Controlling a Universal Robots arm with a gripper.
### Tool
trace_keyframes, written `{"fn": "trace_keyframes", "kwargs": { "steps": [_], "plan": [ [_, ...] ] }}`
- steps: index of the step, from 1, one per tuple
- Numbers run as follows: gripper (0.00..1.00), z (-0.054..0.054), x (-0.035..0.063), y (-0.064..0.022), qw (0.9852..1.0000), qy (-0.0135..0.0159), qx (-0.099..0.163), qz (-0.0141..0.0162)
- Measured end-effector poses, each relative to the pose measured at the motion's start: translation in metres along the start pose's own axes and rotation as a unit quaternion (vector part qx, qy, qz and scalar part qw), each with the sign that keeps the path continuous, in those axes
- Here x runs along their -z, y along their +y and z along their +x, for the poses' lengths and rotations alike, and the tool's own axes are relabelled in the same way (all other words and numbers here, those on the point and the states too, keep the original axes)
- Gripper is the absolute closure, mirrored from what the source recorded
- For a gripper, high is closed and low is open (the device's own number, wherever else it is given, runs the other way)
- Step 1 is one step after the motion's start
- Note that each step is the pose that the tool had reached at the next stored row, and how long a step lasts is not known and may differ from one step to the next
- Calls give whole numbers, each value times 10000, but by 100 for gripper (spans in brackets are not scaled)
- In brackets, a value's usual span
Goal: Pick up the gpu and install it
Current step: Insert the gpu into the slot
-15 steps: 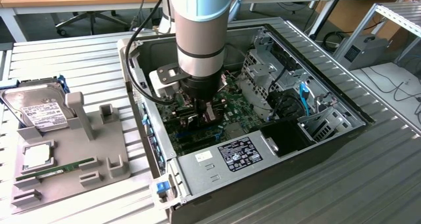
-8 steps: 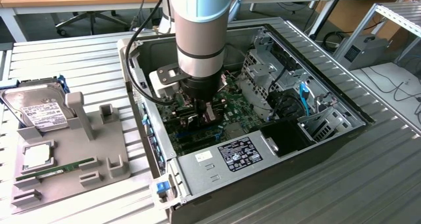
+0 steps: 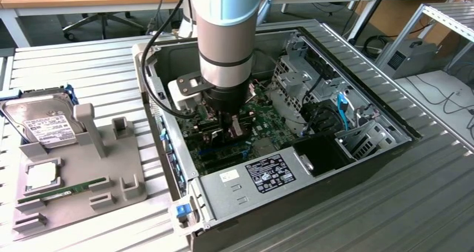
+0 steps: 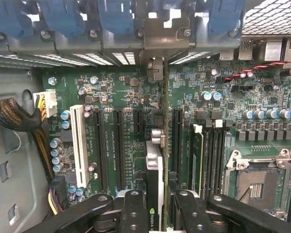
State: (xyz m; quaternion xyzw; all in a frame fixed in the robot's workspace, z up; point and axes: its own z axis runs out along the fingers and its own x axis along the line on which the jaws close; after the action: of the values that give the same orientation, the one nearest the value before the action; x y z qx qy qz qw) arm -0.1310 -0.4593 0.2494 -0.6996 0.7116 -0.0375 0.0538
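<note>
The gpu (image 4: 155, 162) stands on edge over the green motherboard (image 4: 121, 92), and I look down on its thin top edge. Its silver end bracket (image 4: 155, 68) reaches the case's rear slot openings. My gripper (image 4: 157, 206) is opening around the card, with one black finger (image 4: 133, 211) on each side. In the exterior view the gripper (image 3: 230, 127) is down inside the open computer case (image 3: 296, 174), with the gpu (image 3: 237, 132) below it against the board. Whether the card is fully seated in its slot, I cannot tell.
A white slot (image 4: 79, 145), black slots, the CPU socket (image 4: 256, 182) and a braided cable (image 4: 19, 121) surround the card. Blue latches (image 4: 63, 17) line the rear. Outside the case, a grey fixture (image 3: 81, 169) holds a hard drive (image 3: 46, 124) and a RAM stick (image 3: 63, 192).
</note>
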Motion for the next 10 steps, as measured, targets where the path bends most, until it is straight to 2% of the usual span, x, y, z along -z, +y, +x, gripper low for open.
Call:
{"fn": "trace_keyframes", "kwargs": {
  "steps": [10],
  "plan": [
    [73, 0, 0, 21, 10000, -2, 0, 6]
  ]
}}
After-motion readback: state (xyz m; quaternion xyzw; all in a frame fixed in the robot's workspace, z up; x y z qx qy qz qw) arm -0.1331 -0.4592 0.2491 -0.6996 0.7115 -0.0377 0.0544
